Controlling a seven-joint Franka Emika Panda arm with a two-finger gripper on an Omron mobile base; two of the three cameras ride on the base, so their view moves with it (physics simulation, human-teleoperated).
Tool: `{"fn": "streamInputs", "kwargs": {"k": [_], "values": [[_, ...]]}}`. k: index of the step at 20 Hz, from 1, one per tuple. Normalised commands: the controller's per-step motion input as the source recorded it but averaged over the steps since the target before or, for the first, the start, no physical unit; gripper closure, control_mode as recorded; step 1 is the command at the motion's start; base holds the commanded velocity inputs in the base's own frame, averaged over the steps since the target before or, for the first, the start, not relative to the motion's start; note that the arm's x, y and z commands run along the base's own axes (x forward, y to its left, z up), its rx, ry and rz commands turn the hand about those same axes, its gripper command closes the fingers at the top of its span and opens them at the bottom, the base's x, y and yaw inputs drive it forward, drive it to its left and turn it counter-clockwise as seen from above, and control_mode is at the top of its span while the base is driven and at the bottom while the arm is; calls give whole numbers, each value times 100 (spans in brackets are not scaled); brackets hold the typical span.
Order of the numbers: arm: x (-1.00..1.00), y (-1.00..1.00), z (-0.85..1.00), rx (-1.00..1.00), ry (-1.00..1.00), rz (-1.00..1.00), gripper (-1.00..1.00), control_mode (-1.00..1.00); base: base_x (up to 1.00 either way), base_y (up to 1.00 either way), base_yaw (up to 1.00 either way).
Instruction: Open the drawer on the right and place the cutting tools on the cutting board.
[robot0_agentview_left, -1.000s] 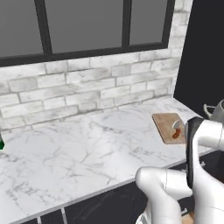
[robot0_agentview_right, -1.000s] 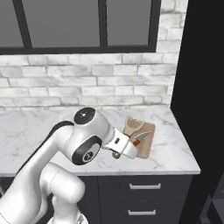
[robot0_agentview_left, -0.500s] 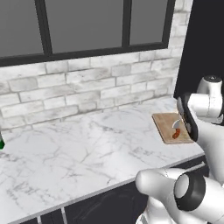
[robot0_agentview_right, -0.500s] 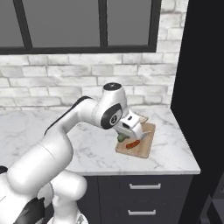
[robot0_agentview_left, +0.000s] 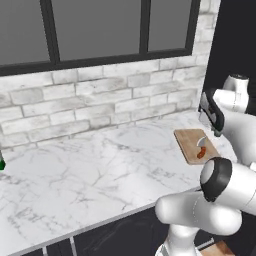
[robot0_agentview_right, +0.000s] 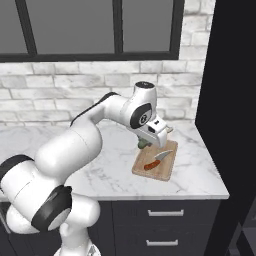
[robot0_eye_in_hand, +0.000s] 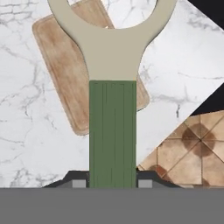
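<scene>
— Where is your end effector (robot0_eye_in_hand: 112, 186), and what has it got?

— It sits at the bottom centre of my hand view, closed on the green handle of the peeler (robot0_eye_in_hand: 112, 131). My two dark fingertips (robot0_eye_in_hand: 78, 183) press the handle from either side. The handle runs straight up the middle of the frame, and the pale Y-shaped head spreads across the top edge.

— And from the base cameras?

— In the right base view my end effector (robot0_agentview_right: 148, 141) hangs at frame centre, just over the upper left end of the cutting board (robot0_agentview_right: 162, 170); a bit of green from the peeler (robot0_agentview_right: 143, 144) shows under the hand. In the left base view my end effector (robot0_agentview_left: 216, 125) is at the right edge, above the cutting board (robot0_agentview_left: 187, 142).

— What's already on the board?

— The knife (robot0_agentview_right: 155, 160), reddish-brown handle and silver blade, lies flat on it, aslant near the middle. In the left base view the knife (robot0_agentview_left: 201, 150) is at the board's right part.

— Where does the board lie?

— On the marble tabletop (robot0_agentview_right: 75, 165), toward its right end, in front of the brick wall (robot0_agentview_right: 60, 90). In my hand view the cutting board (robot0_eye_in_hand: 65, 74) shows behind the peeler, in the upper left, and a tiled floor (robot0_eye_in_hand: 197, 153) fills the lower right corner.

— And the drawer?

— I cannot tell its state; two narrow drawers with silver handles (robot0_agentview_right: 162, 213) show below the tabletop, shut.
</scene>
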Motion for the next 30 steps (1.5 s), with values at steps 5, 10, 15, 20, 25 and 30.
{"fn": "streamInputs", "kwargs": {"k": [5,10,15,20,25,30], "values": [[48,3,-14,0,0,0,100,-100,0,0,0],[35,1,-29,0,0,0,100,-100,0,0,0],[38,0,-33,0,0,0,100,-100,0,0,0],[37,0,-24,0,0,0,100,-100,0,0,0],[35,0,-24,0,0,0,100,-100,0,0,0],[26,0,-29,0,0,0,100,-100,0,0,0]]}}
